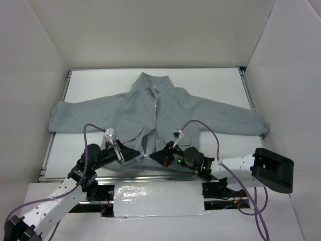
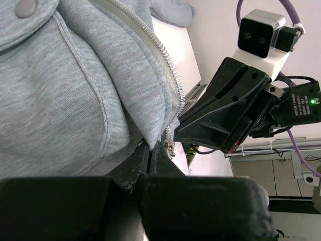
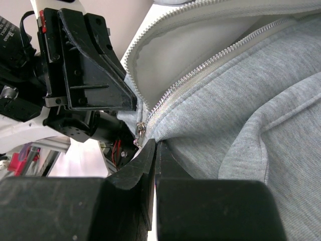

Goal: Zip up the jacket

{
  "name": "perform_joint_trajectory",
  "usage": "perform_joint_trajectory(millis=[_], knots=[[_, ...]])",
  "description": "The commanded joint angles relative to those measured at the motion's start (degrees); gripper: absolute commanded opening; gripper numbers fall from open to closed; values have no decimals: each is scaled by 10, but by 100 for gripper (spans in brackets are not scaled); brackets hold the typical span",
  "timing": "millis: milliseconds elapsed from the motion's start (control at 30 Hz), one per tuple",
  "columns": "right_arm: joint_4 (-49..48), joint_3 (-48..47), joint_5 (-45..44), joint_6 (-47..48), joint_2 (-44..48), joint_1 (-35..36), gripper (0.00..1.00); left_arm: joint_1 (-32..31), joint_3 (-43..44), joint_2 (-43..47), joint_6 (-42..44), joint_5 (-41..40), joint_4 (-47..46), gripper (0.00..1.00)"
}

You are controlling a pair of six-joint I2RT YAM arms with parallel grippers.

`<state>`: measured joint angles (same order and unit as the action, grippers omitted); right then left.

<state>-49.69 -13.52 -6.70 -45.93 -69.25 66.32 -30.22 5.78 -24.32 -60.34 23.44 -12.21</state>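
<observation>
The light-grey fleece jacket lies flat on the white table, collar far, hem towards me. Its zipper is open down the middle. My left gripper is shut on the hem of the left front panel, just beside the zipper's bottom end. My right gripper is shut on the hem of the right front panel, next to the zipper. The metal slider with its pull hangs at the bottom of the teeth, between the two grippers; it also shows in the left wrist view.
The table is walled by white panels at the back and sides. The sleeves spread to both sides. A silver taped strip lies between the arm bases. The two grippers sit tip to tip, very close.
</observation>
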Motion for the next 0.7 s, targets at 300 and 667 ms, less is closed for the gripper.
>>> perform_joint_trajectory(millis=[300, 667], knots=[[-43, -11, 12, 4, -4, -2, 0, -3, 21, 7, 5, -1, -22, 0], [-36, -19, 18, 8, -8, -2, 0, -3, 25, 2, 9, -6, -19, 0]])
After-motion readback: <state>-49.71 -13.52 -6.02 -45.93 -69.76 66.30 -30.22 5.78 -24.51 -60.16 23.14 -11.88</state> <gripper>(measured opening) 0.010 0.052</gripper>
